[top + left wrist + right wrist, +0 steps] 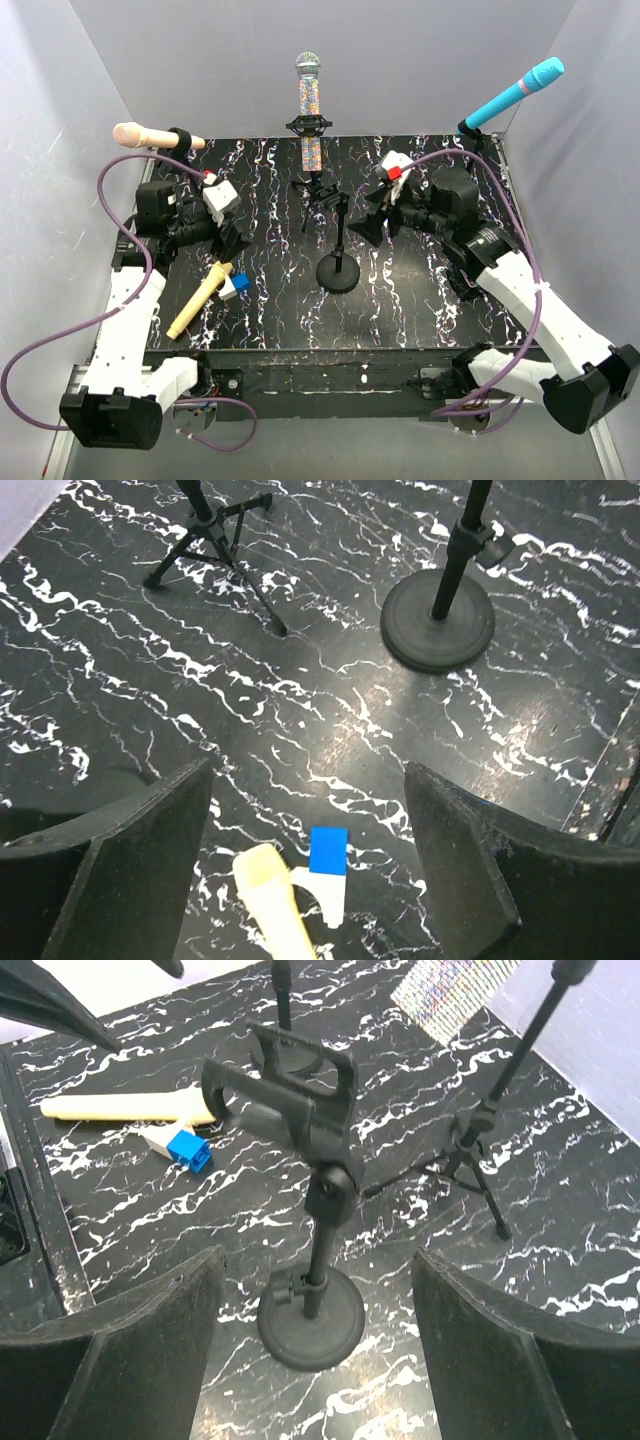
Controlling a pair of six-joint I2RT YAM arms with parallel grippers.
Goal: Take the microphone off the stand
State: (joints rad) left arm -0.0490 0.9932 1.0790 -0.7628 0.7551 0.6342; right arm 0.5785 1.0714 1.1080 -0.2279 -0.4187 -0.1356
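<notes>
Nearest the top camera, both arm bases sit at the near edge of the table [400, 320], and grey walls close in its left, back and right sides. Left of centre the cream microphone [203, 303] lies flat on the tabletop. Its long axis runs from near-left to far-right; which end is the head I cannot tell. A blue-and-white block [236, 286] sits just beside its far end. Over that end hangs the left gripper [228, 240]. The round-base stand [338, 270] is apart to the right, with the right gripper [375, 225] near its clip. Behind, a glitter microphone [309, 110] stands upright in a tripod stand [318, 190].

From the left wrist, the fingers [150, 850] are spread wide and hold nothing, with bare marble reaching to the stand's base.

From the right wrist, the fingers [150, 1340] are likewise parted and free, framing the stand's pole.
</notes>
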